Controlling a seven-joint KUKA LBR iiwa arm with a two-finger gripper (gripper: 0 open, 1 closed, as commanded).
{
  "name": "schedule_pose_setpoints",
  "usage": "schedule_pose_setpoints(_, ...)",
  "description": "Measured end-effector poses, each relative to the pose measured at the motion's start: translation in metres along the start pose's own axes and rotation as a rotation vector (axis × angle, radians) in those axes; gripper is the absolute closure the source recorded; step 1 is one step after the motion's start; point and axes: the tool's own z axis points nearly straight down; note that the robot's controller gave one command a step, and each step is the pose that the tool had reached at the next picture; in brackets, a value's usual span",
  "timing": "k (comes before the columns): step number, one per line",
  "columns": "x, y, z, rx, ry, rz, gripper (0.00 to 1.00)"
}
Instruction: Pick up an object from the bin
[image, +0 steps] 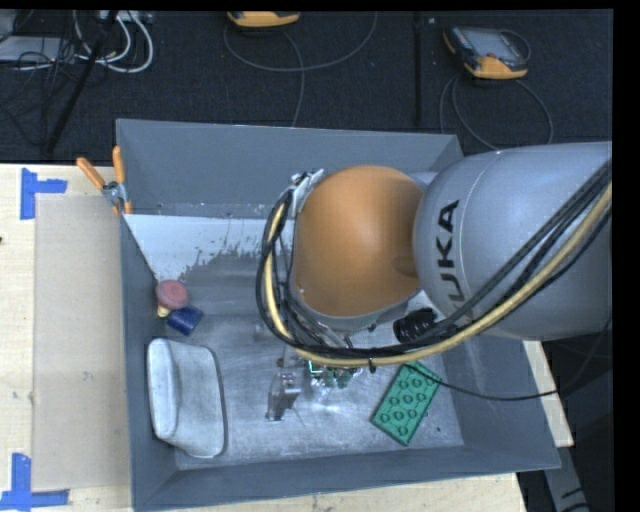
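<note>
My gripper (286, 391) hangs low over the middle of the bin floor, mostly hidden under the arm's orange cover. A flat green studded plate (406, 402) lies on the floor just to its right, tilted on a diagonal. To its left lies a pale grey rounded block (186, 396), lengthwise along the bin's left wall. I see nothing held in the gripper.
A small pink round piece (172, 293) and a small blue piece (184, 320) lie together near the left wall, further back. The arm and its cables cover the right half of the bin.
</note>
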Motion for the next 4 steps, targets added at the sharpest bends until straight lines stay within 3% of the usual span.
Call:
schedule_pose_setpoints(1, -0.033, -0.091, 0.058, 0.003, -0.003, 0.019, 0.0)
schedule_pose_setpoints(2, -0.048, 0.002, 0.084, -0.005, -0.009, -0.081, 0.0)
schedule_pose_setpoints(3, -0.052, -0.125, 0.058, 0.003, -0.01, -0.172, 0.0)
schedule_pose_setpoints(4, -0.072, -0.145, 0.146, -0.002, -0.014, -0.27, 0.0)
